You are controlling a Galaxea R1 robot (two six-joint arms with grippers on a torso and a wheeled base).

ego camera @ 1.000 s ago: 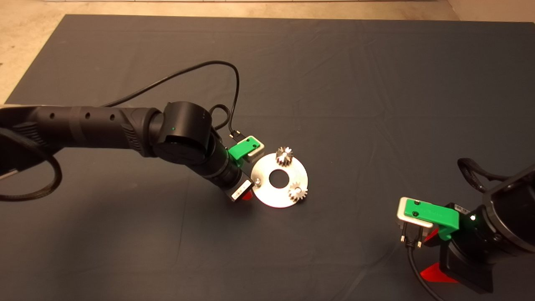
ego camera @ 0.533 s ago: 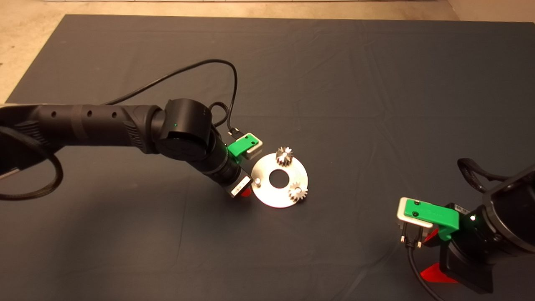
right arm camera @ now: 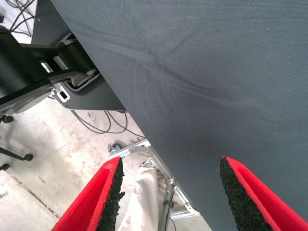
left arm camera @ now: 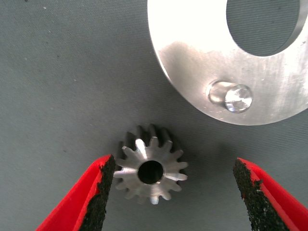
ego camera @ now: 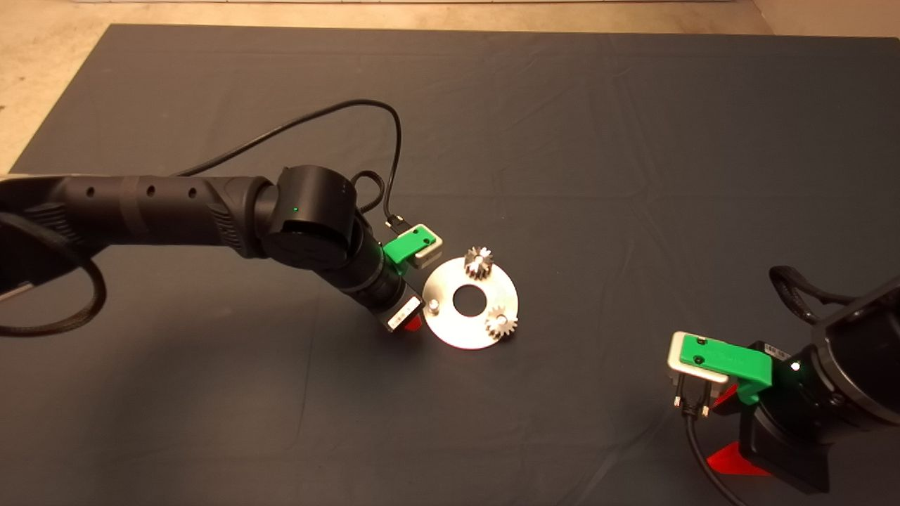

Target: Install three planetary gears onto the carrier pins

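Fingers [left arm camera: 101,192] of my left gripper [left arm camera: 175,192] stand wide apart with nothing gripped, one black pad close beside the loose gear [left arm camera: 150,170] and the other well clear of it. That gear lies flat on the dark mat [left arm camera: 57,72], bore up, just off the rim of the shiny disc [left arm camera: 192,57]. From above, my left gripper [ego camera: 411,325] sits low at the disc's near-left edge, and the loose gear is hidden beneath it. Two gears are already seated on their pins: one at the far side of the disc [ego camera: 478,263], one at the near right [ego camera: 500,323]. The third pin [ego camera: 434,305] is bare, a short peg standing just inside the rim [left arm camera: 231,96], close to where the last gear waits. So I judge two thirds of the job done; what is left is to close on this gear, lift it, line its bore up over the bare pin and lower it on. My right gripper [ego camera: 731,429] waits at the lower right edge of the bench, its fingers [right arm camera: 108,192] spread and holding nothing, looking past the mat's edge to the floor.
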